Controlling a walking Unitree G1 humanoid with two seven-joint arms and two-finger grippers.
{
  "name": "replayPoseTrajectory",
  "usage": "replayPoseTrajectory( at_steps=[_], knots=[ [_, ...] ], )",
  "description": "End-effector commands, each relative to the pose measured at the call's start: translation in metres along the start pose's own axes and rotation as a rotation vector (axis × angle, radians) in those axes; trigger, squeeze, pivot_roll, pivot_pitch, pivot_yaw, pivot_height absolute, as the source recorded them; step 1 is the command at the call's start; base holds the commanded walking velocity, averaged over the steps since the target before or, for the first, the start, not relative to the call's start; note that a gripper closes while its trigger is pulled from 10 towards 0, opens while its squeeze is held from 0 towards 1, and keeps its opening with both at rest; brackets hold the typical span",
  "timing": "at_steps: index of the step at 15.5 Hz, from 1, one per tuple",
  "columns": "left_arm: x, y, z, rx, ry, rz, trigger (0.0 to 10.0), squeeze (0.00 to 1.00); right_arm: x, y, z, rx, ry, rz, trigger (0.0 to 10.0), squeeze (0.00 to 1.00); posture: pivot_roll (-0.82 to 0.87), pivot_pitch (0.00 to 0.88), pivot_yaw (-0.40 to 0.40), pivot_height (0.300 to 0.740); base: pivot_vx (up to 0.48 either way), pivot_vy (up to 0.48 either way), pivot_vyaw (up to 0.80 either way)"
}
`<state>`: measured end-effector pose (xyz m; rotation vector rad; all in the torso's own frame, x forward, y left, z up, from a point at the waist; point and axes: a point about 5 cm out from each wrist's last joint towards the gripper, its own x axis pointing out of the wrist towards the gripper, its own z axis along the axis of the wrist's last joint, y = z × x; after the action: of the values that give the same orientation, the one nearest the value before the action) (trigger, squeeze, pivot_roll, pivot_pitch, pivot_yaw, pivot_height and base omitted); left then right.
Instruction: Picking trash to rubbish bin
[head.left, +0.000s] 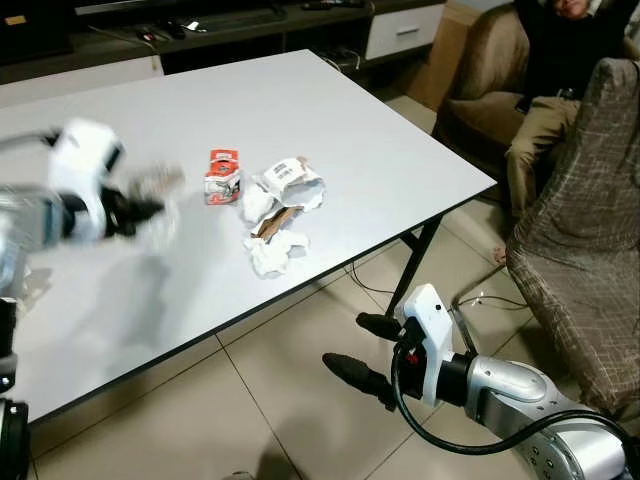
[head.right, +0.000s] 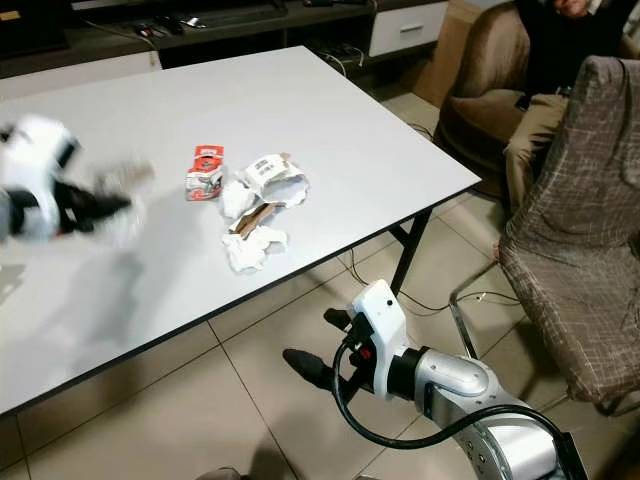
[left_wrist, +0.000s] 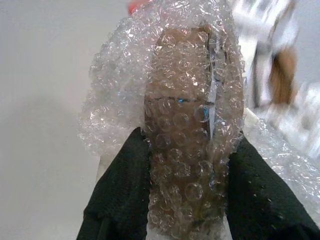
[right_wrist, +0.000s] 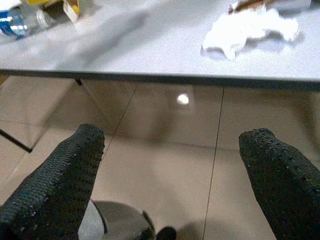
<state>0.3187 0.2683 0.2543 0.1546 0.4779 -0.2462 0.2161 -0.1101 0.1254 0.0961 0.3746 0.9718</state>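
**Left tool grips bubble wrap above the surface; right tool spread wide over the floor**

Your left tool (left_wrist: 187, 175) is clamped on a wad of bubble wrap (left_wrist: 185, 100); the left wrist view shows both black fingers (left_wrist: 120, 190) pressed against the sides of the wad, with something brown inside it. In the head views that left tool (head.left: 140, 212) sits blurred above the left part of the white surface (head.left: 380, 150), with the wrap showing as a pale smear at its tip.

The remaining trash lies near the middle of the surface: a red-and-white packet (head.left: 222, 176), just beside it a torn white wrapper with a printed label (head.left: 292, 180), a brown strip of cardboard (head.left: 274, 222) below that, and a crumpled white tissue (head.left: 274, 252) closest to the front edge. These pieces touch or nearly touch one another.

Your right tool (head.left: 368, 350) is off the front edge of the surface and over the tiled floor (head.left: 280, 400), its fingers (right_wrist: 65, 180) spread apart and holding nothing. Its wrist view looks across and down at the edge of the surface, with the tissue (right_wrist: 245, 27) on top and a plastic bottle (right_wrist: 25, 21) farther along.

A person sits in an armchair (head.left: 480, 80) at the right, and a patterned chair (head.left: 590, 230) stands nearer.
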Motion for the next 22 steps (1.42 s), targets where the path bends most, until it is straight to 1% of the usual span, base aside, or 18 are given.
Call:
replayPoseTrajectory(
  at_steps=[1, 2, 3, 4, 5, 6, 7, 9, 10, 11, 12, 13, 14, 15, 16, 19, 20, 22],
  knots=[
    [-0.001, -0.009, 0.017, -0.001, -0.151, -0.005, 0.0, 0.00, -0.001, -0.001, 0.009, -0.027, -0.061, -0.021, 10.0, 0.00, -0.05, 0.034, -0.084, 0.740, 0.000, 0.000, 0.00],
    [0.000, -0.012, 0.023, 0.027, -0.245, 0.058, 4.8, 0.00, 0.001, -0.003, 0.012, -0.048, -0.092, -0.058, 10.0, 0.00, -0.05, 0.030, -0.084, 0.740, 0.000, 0.000, 0.00],
    [0.002, -0.016, 0.027, 0.070, -0.329, 0.127, 10.0, 0.00, 0.003, -0.006, 0.016, -0.071, -0.132, -0.123, 10.0, 0.00, -0.04, 0.014, -0.069, 0.740, 0.000, 0.000, 0.00],
    [0.006, -0.035, 0.026, 0.137, -0.499, 0.231, 10.0, 0.00, 0.006, -0.016, 0.031, -0.075, -0.274, -0.333, 10.0, 0.00, -0.03, 0.000, -0.036, 0.740, 0.000, 0.000, 0.00],
    [0.011, -0.050, 0.017, 0.083, -0.504, 0.196, 10.0, 0.00, 0.004, -0.022, 0.039, -0.088, -0.326, -0.426, 10.0, 0.00, -0.03, 0.000, -0.018, 0.740, 0.000, 0.000, 0.00],
    [0.013, -0.060, 0.011, 0.040, -0.500, 0.167, 10.0, 0.00, 0.002, -0.025, 0.045, -0.098, -0.358, -0.484, 10.0, 0.00, -0.03, 0.000, -0.018, 0.740, 0.000, 0.000, 0.00],
    [0.015, -0.079, 0.000, 0.078, -0.530, 0.180, 10.0, 0.00, -0.001, -0.028, 0.053, -0.144, -0.400, -0.563, 10.0, 0.00, -0.01, 0.000, 0.010, 0.740, 0.000, 0.000, 0.00],
    [0.016, -0.096, -0.011, 0.136, -0.557, 0.179, 10.0, 0.00, -0.002, -0.029, 0.057, -0.179, -0.413, -0.599, 10.0, 0.00, 0.00, 0.000, 0.023, 0.740, 0.000, 0.000, 0.40],
    [0.018, -0.106, -0.020, 0.088, -0.563, 0.165, 10.0, 0.00, -0.002, -0.031, 0.055, -0.179, -0.419, -0.616, 10.0, 0.00, 0.01, 0.000, 0.032, 0.740, 0.000, 0.000, 0.80],
    [0.018, -0.109, -0.023, 0.084, -0.580, 0.174, 10.0, 0.00, -0.002, -0.032, 0.053, -0.178, -0.422, -0.622, 10.0, 0.00, 0.01, 0.000, 0.033, 0.740, 0.000, 0.000, 0.80],
    [0.015, -0.112, -0.029, 0.137, -0.598, 0.207, 10.0, 0.00, 0.001, -0.033, 0.045, -0.173, -0.413, -0.631, 10.0, 0.00, 0.02, 0.000, 0.041, 0.740, 0.000, 0.000, 0.80],
    [0.015, -0.113, -0.031, 0.155, -0.603, 0.218, 10.0, 0.00, 0.003, -0.033, 0.042, -0.171, -0.412, -0.635, 10.0, 0.00, 0.03, 0.000, 0.041, 0.740, 0.000, 0.000, 0.80],
    [0.012, -0.114, -0.035, 0.144, -0.600, 0.223, 10.0, 0.00, 0.007, -0.032, 0.037, -0.161, -0.400, -0.632, 10.0, 0.00, 0.03, 0.000, 0.037, 0.740, 0.000, 0.000, 0.80],
    [0.012, -0.116, -0.038, 0.161, -0.587, 0.230, 10.0, 0.00, 0.008, -0.031, 0.035, -0.162, -0.394, -0.632, 10.0, 0.00, 0.04, 0.000, 0.036, 0.740, 0.000, 0.000, 0.80],
    [0.011, -0.117, -0.045, 0.243, -0.557, 0.250, 10.0, 0.00, 0.012, -0.027, 0.029, -0.158, -0.382, -0.626, 10.0, 0.00, 0.05, 0.000, 0.033, 0.740, 0.000, 0.000, 0.80],
    [0.007, -0.121, -0.060, 0.214, -0.544, 0.240, 10.0, 0.00, 0.015, -0.021, 0.021, -0.139, -0.388, -0.633, 10.0, 0.00, 0.05, 0.000, 0.031, 0.740, 0.000, 0.000, 0.80],
    [0.007, -0.124, -0.071, 0.211, -0.521, 0.231, 10.0, 0.00, 0.013, -0.022, 0.022, -0.138, -0.408, -0.664, 10.0, 0.00, 0.05, 0.000, 0.033, 0.740, 0.000, 0.000, 0.80],
    [0.007, -0.132, -0.084, 0.197, -0.497, 0.209, 10.0, 0.00, 0.007, -0.026, 0.028, -0.149, -0.439, -0.696, 10.0, 0.00, 0.03, 0.000, 0.031, 0.740, 0.000, 0.000, 0.80]
  ],
)
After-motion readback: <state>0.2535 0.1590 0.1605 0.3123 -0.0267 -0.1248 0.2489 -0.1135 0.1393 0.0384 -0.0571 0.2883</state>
